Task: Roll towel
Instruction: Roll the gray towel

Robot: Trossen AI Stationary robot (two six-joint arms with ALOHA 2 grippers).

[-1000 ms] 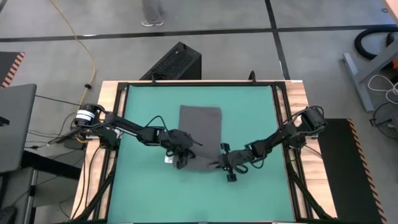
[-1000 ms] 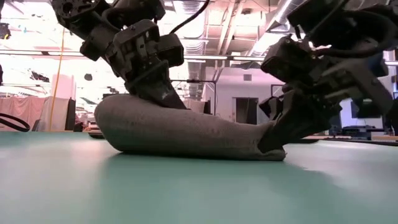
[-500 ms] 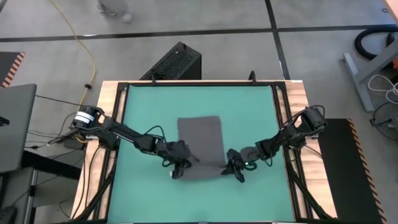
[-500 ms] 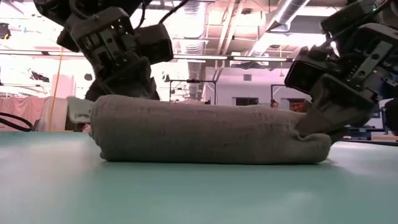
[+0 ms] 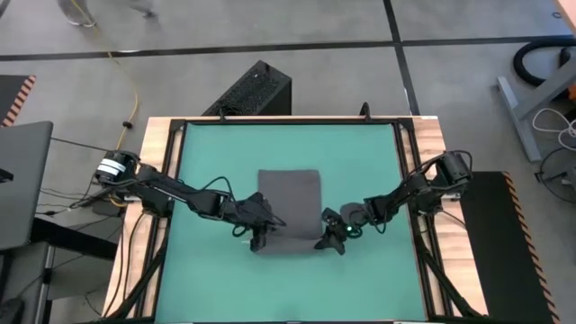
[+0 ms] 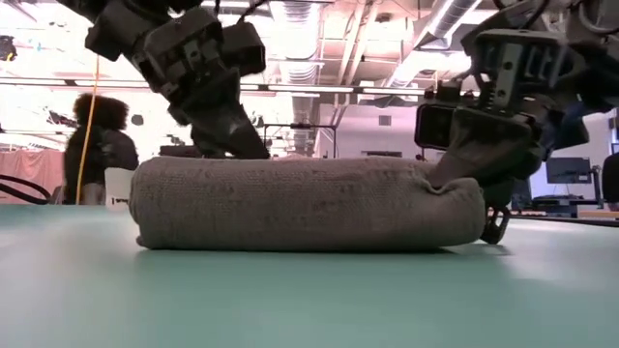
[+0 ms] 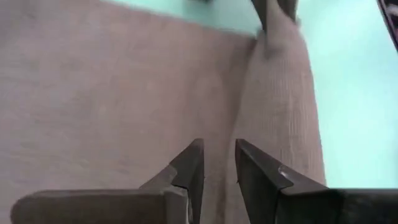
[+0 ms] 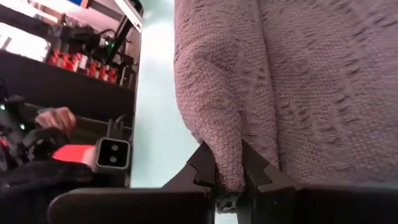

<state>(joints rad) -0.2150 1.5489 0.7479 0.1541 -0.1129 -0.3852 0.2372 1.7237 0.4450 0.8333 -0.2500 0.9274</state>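
**Both end effectors at the ends of a half-rolled towel**

The dark grey towel (image 5: pixel 290 209) lies near the middle of the green mat (image 5: pixel 207 153) that covers the table. Its near edge is already turned into a thick roll (image 6: pixel 309 204); the rest still lies flat on the mat beyond the roll, so I judge the rolling to be partly done.

My left end effector (image 5: pixel 258 230) sits at the left end of the roll. Its fingers (image 7: pixel 188 171) stand narrowly apart above the cloth, at the seam where roll meets flat towel, and nothing shows between them. I judge it is placed there to steady that end and push the roll along.

My right end effector (image 5: pixel 329 236) is at the right end of the roll, clamped on a pinch of towel (image 8: pixel 227 162). Holding this end keeps the roll tight and level with the other side.

A person (image 6: pixel 97 145) stands in the room behind the table, well apart from the towel.
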